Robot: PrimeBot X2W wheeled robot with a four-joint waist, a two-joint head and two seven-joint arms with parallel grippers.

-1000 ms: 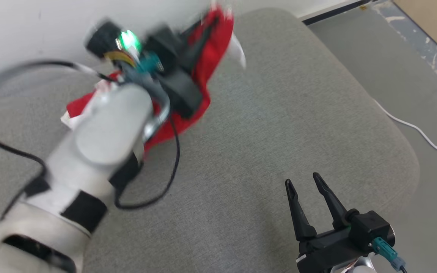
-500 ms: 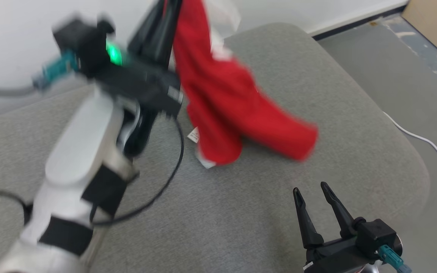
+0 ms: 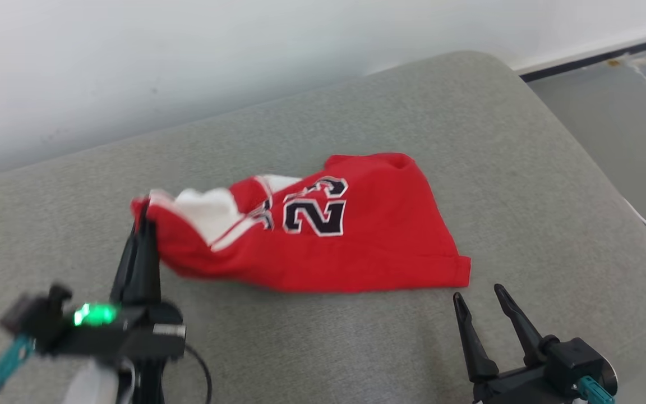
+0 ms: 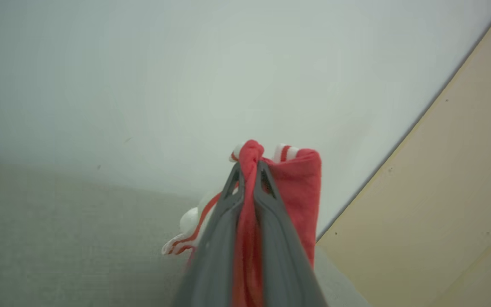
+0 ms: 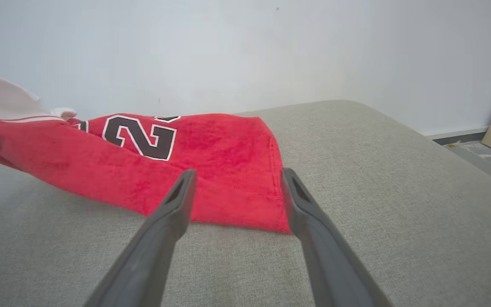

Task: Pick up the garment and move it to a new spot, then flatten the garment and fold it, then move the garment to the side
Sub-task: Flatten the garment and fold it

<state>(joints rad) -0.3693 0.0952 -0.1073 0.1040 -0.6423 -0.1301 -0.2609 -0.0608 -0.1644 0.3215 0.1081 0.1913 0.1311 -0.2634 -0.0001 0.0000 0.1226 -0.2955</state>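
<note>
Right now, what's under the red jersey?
Grey cushion lies under the jersey; its left end is raised, pinched in the left gripper. Anything beneath the cloth itself is hidden.

Matt cloth garment (image 3: 368,252), coarse-woven cushion (image 3: 323,348)

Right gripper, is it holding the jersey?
No, the right gripper is open and empty, and the jersey lies ahead of it.

garment (image 5: 211,170) cut by right wrist view's edge, left gripper (image 3: 142,220) body blurred
</note>
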